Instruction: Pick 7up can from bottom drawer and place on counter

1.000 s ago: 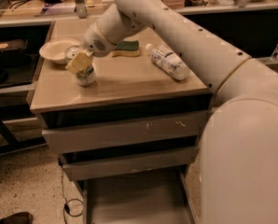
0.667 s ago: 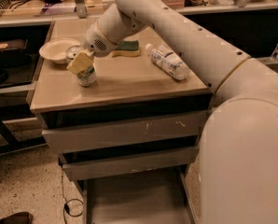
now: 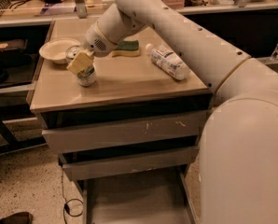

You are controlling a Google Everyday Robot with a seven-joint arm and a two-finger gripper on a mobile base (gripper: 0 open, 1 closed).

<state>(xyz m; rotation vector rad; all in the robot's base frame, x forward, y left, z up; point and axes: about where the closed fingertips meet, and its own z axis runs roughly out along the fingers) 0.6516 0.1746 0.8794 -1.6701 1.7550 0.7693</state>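
The 7up can (image 3: 86, 75) stands on the beige counter (image 3: 129, 80) near its left side, its foot on the surface. My gripper (image 3: 80, 62) reaches down from the white arm and is opening around the can's upper part, with a yellowish finger (image 3: 79, 63) across its side. The can's shiny top (image 3: 72, 52) peeks out behind the finger. The bottom drawer (image 3: 134, 199) is pulled open below, and the part of its flat grey floor that shows is bare. The two drawers above it are shut.
A white bowl (image 3: 56, 50) sits at the counter's back left, just behind the can. A green and yellow sponge (image 3: 127, 48) lies at the back middle. A clear plastic bottle (image 3: 169, 62) lies on its side at the right. My arm's bulk fills the right.
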